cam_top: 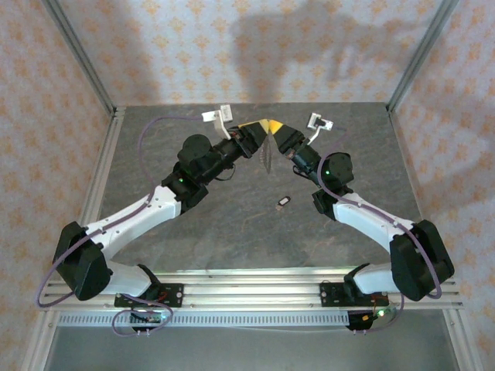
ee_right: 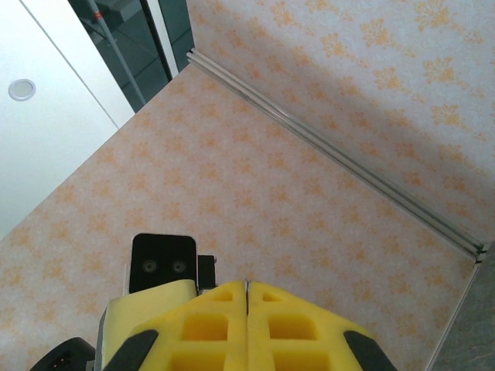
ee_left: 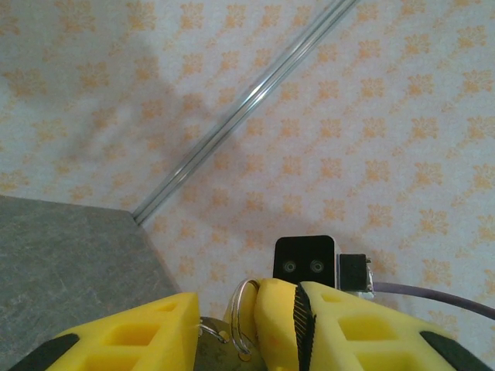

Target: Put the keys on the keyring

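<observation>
Top external showed a grey stone-look table [cam_top: 232, 232] boxed in by orange-flowered wallpaper [cam_top: 193, 46] and metal frame posts [cam_top: 80, 54]. Over its far middle the left gripper [cam_top: 255, 128] stood partly open, the keyring [ee_left: 234, 317] in its gap, raised off the surface. The right gripper [cam_top: 278, 128] met it, pressed shut and seemingly pinching that ring. Nearer, one key [cam_top: 284, 203] lay flat on the stone, well apart.
</observation>
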Available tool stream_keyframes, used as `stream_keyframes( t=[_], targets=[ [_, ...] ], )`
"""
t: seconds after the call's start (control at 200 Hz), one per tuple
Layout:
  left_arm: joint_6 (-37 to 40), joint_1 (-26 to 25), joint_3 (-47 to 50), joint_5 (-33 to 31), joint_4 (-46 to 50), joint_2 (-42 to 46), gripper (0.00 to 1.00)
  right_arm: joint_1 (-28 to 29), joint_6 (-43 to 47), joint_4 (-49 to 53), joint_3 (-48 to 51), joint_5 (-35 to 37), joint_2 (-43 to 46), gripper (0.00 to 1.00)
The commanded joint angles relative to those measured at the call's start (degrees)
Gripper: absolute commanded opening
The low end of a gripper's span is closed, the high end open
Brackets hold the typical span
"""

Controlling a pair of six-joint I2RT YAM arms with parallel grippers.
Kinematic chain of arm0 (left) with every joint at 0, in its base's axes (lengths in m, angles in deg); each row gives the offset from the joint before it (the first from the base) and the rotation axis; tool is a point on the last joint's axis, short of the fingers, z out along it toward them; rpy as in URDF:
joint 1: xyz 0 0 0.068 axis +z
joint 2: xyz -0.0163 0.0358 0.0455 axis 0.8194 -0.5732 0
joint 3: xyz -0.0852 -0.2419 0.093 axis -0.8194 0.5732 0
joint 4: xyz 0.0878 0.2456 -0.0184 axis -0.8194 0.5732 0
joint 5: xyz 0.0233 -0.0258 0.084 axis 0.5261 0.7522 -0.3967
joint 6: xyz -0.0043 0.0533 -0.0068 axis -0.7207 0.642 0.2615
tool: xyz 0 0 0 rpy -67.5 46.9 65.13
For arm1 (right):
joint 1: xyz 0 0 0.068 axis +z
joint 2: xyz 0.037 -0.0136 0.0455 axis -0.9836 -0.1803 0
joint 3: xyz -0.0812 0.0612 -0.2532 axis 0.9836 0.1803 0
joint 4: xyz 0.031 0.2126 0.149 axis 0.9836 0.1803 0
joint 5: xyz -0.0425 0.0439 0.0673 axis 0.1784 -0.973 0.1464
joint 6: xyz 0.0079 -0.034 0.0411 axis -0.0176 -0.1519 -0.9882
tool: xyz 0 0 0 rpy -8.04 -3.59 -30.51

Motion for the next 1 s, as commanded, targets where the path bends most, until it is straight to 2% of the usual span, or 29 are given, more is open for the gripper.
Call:
stream_keyframes(
  t=[0.0, 0.235, 0.405, 0.621, 0.746, 0.821, 0.871, 0.926, 0.991],
  targets=[
    [1.13, -0.24, -2.64, 1.08, -1.29, -0.57, 0.38, 0.30, 0.16, -2.75, -1.89, -1.39, 0.54, 0.00],
    [1.13, -0.24, -3.65, 1.50, -1.47, -1.54, 0.33, 0.30, 0.20, -2.66, -1.72, -1.61, 0.37, 0.00],
    [0.93, -0.24, -4.01, 1.98, -1.73, -2.24, 0.22, 0.31, 0.33, -2.41, -1.71, -1.68, 0.42, 0.00],
    [0.86, -0.24, -3.75, 2.40, -1.60, -2.36, 0.00, 0.30, 0.64, -1.88, -1.61, -1.78, 0.60, 0.00],
    [2.00, -0.11, -3.81, 2.53, -0.20, -1.84, 0.00, 0.23, 2.94, 3.06, -1.83, -1.25, 2.55, 0.00],
    [3.50, 0.72, -4.19, 3.45, 1.79, -1.17, 0.00, -0.71, 6.12, 10.21, -1.74, -0.19, 6.13, 0.19],
    [3.93, 1.91, -4.61, 5.30, 3.01, -0.86, 0.00, -2.16, 7.62, 14.53, -1.58, 0.02, 8.47, 0.29],
    [3.77, 3.81, -5.19, 8.41, 3.85, -0.89, 0.00, -4.28, 8.54, 18.34, -1.50, -0.42, 11.72, 0.36],
    [3.86, 5.92, -6.28, 12.38, 5.02, -0.96, 0.00, -6.95, 9.23, 22.13, -1.33, -1.58, 14.35, 0.39]
  ],
)
